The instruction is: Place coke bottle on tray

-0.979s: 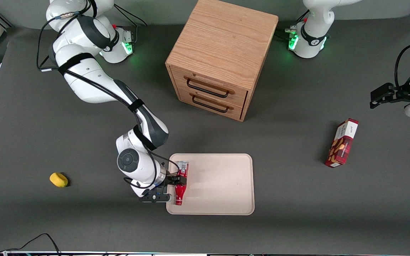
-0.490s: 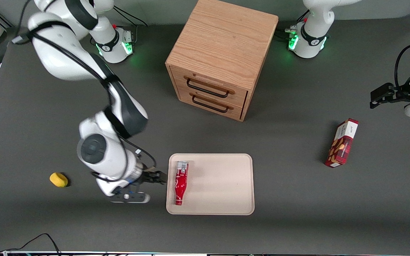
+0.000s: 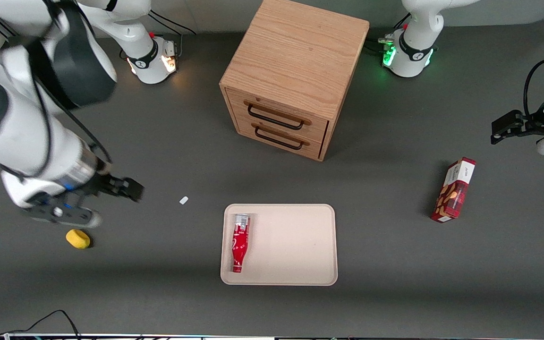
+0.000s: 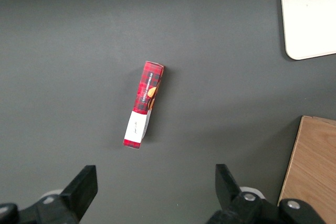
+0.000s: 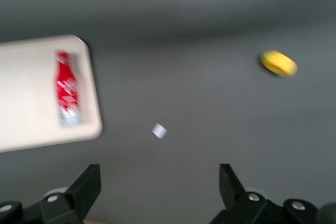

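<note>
Coke bottle lies on its side on the tray, along the tray's short edge toward the working arm's end of the desk, cap end nearer the front camera, silvery base farther from it. Nothing touches it; placement looks done. Lying flat, parallel to the low rim, it seems unlikely to roll off.

Gripper hangs above bare desk, well apart from the tray, toward the working arm's end. Fingers spread wide, holding nothing; the right wrist view shows open desk between them. Judged: arm clear of the tray so the bottle is not knocked.

Yellow object on the desk near the gripper, nearer the front camera. Small white scrap on the desk between gripper and tray. Wooden drawer cabinet farther from the camera than the tray. Snack box toward the parked arm's end
</note>
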